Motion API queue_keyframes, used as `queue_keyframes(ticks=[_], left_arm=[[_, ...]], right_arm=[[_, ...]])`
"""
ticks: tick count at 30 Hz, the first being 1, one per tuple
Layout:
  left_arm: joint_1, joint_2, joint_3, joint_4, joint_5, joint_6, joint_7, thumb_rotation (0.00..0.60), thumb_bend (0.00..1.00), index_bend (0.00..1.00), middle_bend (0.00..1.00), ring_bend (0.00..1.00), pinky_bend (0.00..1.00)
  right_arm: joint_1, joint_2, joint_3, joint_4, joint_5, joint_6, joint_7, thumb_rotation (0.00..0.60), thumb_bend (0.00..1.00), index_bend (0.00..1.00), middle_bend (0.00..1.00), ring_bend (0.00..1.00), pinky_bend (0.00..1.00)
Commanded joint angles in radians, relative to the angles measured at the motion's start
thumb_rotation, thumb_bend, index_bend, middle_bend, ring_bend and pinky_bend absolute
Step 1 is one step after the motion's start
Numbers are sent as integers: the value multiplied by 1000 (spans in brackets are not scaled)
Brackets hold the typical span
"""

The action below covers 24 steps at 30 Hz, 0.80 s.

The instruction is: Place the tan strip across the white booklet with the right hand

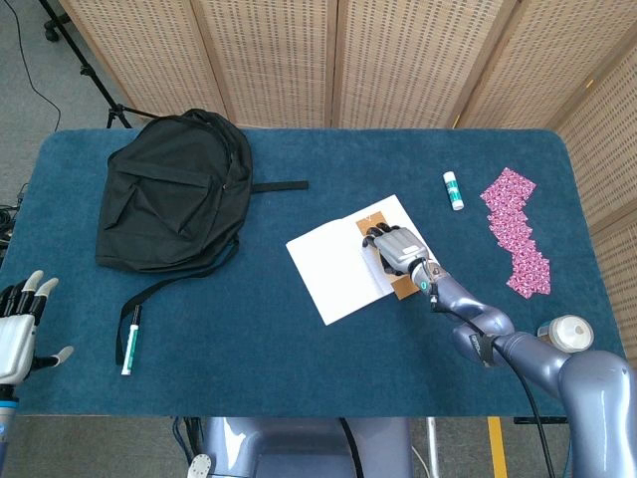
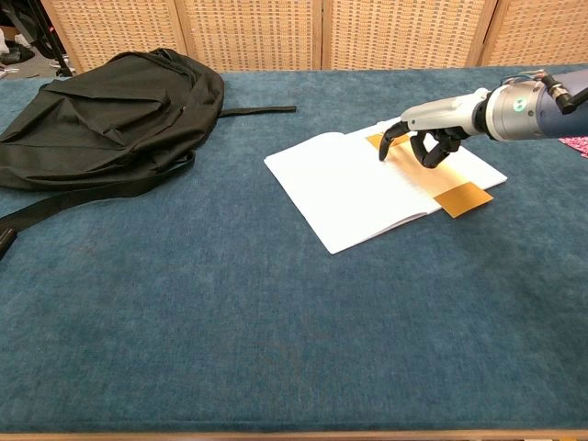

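The white booklet (image 1: 333,269) (image 2: 354,188) lies at an angle in the middle of the blue table (image 1: 299,388). The tan strip (image 1: 404,290) (image 2: 464,198) runs across the booklet's right part, its near end sticking out past the edge. My right hand (image 1: 395,249) (image 2: 427,138) rests on the strip with fingers curled down, one fingertip touching near the strip's far end; the strip's middle is hidden under it. My left hand (image 1: 15,329) hangs off the table's left front corner, fingers spread and holding nothing.
A black backpack (image 1: 174,194) (image 2: 101,110) fills the back left, straps trailing forward. A marker pen (image 1: 128,339) lies at the front left. A glue stick (image 1: 453,189), a row of pink packets (image 1: 516,229) and a lidded cup (image 1: 565,334) sit to the right.
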Motion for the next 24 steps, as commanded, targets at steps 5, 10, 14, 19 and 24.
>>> queue_keyframes(ticks=[5,10,14,19,24], left_arm=[[0,-2,0,0,-1,0,5,600,0,0,0,0,0],[-1,-2,0,-1,-2,-2,3,600,0,0,0,0,0],[0,0,-1,0,-3,0,-1,600,0,0,0,0,0],[0,1,0,2,-3,-2,-3,600,0,0,0,0,0],[1,4,-1,3,-4,0,-10,600,0,0,0,0,0]], right_arm=[[4,-1,-6,-9,-23,9,-2,600,1000,292,255,36,163],[10,-13,-7,5,-27,9,-10,600,1000,294,257,36,163],[17,-30,-2,23,-17,6,-12,600,1000,294,258,36,163],[25,-51,2,49,-1,-1,-22,600,1000,294,258,36,163],[33,-76,8,78,20,-8,-30,600,1000,294,258,36,163]])
